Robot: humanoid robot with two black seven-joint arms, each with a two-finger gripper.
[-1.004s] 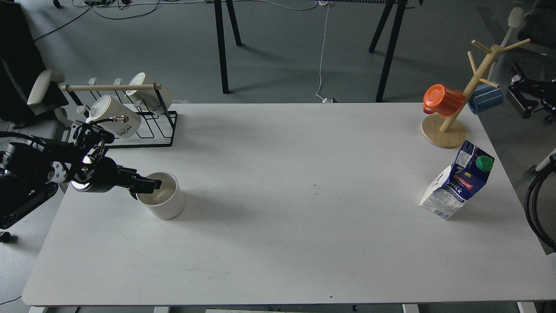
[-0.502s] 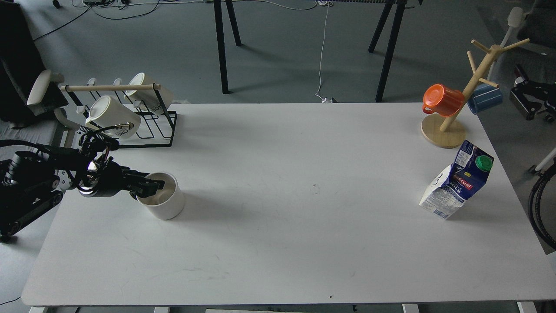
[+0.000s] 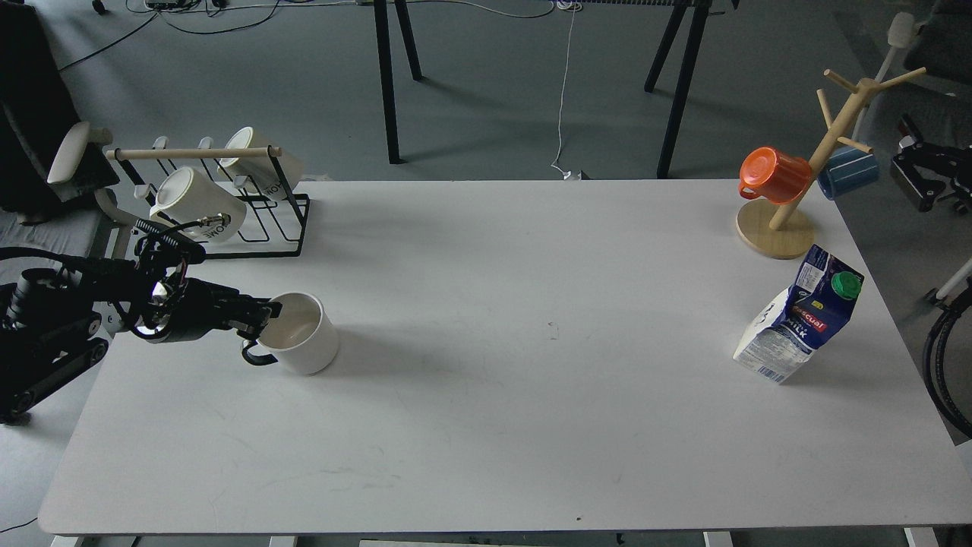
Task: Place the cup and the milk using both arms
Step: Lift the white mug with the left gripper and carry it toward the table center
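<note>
The white cup (image 3: pixel 310 343) is at the left of the white table (image 3: pixel 493 425), tilted, with its black handle (image 3: pixel 256 356) low on its left side. My left gripper (image 3: pixel 266 313) comes in from the left and is shut on the cup's near rim, one finger inside the cup. The milk carton (image 3: pixel 797 323), blue and white with a green cap, stands near the table's right edge with nothing holding it. My right gripper (image 3: pixel 920 172) is a small dark shape off the table at the right edge, far behind the carton. Its fingers cannot be told apart.
A black wire rack (image 3: pixel 258 220) with two cream "HOME" mugs stands at the back left, just behind my left arm. A wooden mug tree (image 3: pixel 786 224) with an orange cup (image 3: pixel 773 175) and a blue cup stands at the back right, behind the carton.
My left gripper has closed on the cup's rim. The cup has shifted a little to the right and tilted, so its handle now shows. The milk carton has not moved.
</note>
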